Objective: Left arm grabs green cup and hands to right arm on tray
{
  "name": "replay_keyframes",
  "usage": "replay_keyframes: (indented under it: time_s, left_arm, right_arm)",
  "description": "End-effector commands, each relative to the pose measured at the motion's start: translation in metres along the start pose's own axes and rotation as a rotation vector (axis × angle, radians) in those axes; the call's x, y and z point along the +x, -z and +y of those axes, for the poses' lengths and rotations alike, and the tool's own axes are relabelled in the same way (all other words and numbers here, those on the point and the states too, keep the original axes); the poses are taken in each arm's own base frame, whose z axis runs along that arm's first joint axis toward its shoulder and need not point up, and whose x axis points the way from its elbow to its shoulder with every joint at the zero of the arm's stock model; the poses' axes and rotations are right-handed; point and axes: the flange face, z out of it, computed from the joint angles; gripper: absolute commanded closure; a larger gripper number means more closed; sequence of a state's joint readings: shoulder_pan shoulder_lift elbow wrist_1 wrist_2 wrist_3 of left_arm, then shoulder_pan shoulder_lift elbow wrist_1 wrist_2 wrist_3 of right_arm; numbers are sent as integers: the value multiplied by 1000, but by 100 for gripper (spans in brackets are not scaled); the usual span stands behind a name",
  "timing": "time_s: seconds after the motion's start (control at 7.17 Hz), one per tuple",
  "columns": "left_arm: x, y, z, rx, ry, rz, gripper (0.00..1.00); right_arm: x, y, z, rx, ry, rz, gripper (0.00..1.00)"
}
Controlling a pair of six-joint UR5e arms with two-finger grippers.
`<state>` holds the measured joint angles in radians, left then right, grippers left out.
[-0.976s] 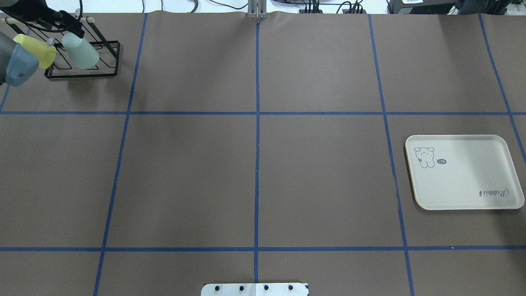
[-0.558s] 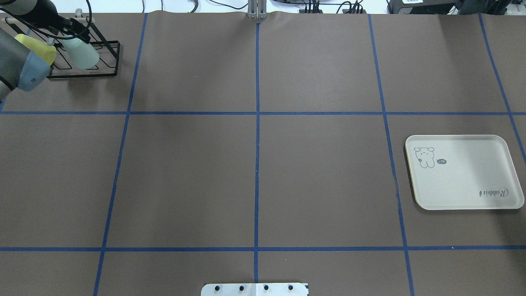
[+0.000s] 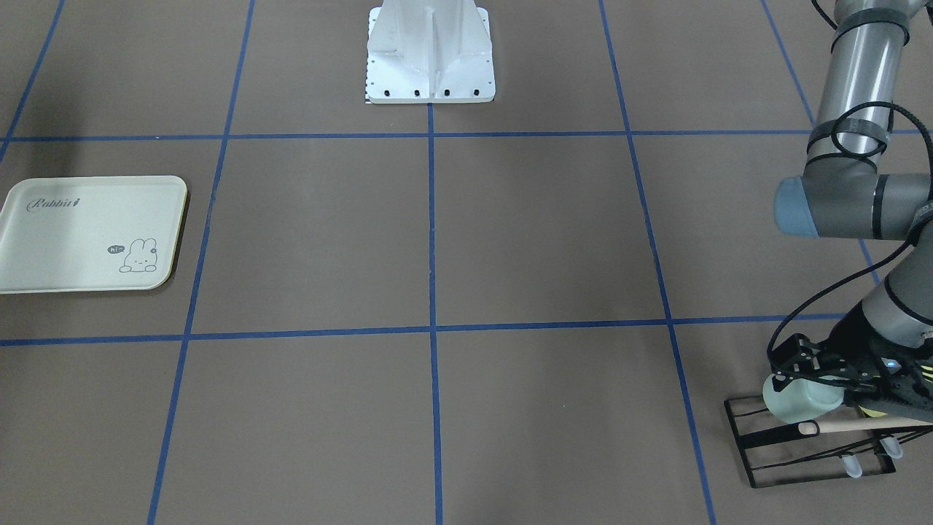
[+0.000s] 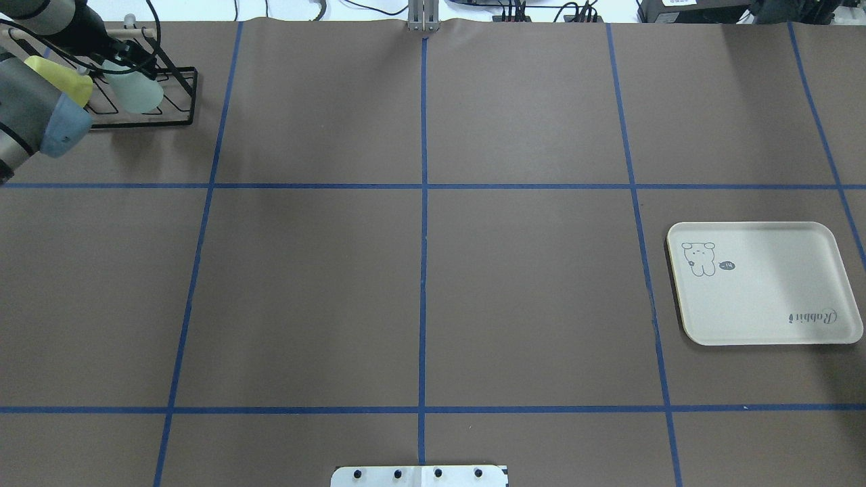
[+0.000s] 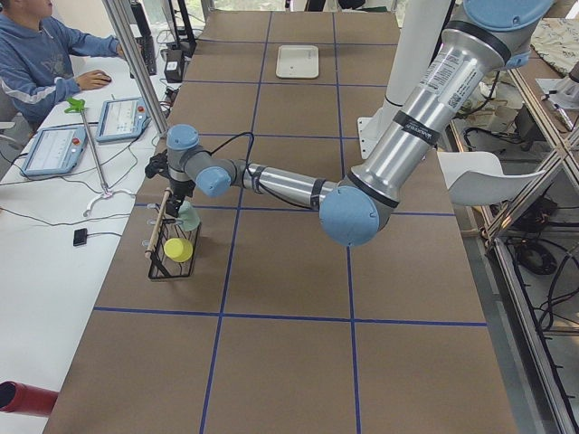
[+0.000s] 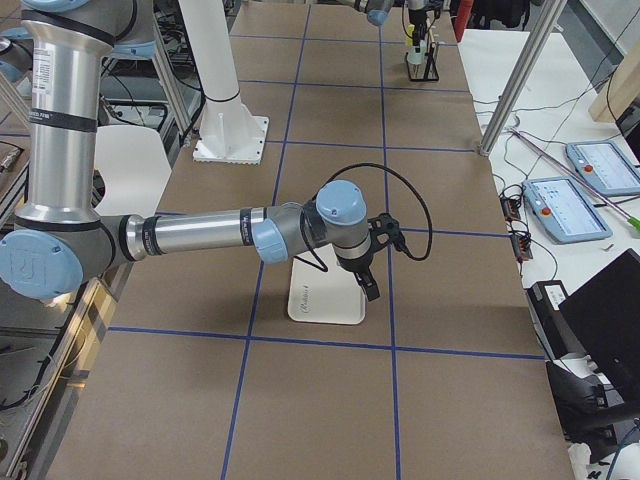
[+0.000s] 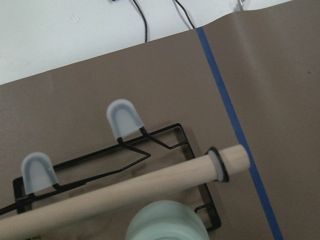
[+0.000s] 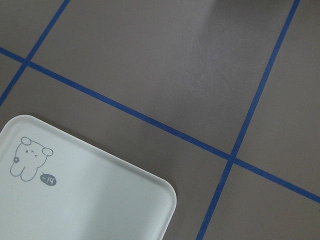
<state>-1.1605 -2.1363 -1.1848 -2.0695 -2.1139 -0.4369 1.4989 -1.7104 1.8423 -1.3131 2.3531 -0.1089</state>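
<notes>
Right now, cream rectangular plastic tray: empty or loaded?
Empty. The cream rectangular plastic tray shows only its own print; nothing rests on it in overhead or front views.

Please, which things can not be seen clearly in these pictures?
Left end effector grip on the green cup: front-facing view, its black body hides the contact.
Right end effector jaws: only the exterior right view, too small.
Yellow-green cup: overhead view, left arm covers part.
</notes>
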Motion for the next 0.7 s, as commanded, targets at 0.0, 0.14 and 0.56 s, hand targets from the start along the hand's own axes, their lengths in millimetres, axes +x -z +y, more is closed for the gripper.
replay_keyframes:
  time_s: [0.0,0.14,0.56]
  left_arm:
    - [-1,-2,1,-3,0,-1,0]
    - [-1,-3,3,-8,0,-2,0]
    - [-3,-5,4,-14,2,-5,5]
  right_arm:
    - [0,0,0,0,0,0,0]
    - [0,0,0,0,0,0,0]
    - [0,0,0,0,0,0,0]
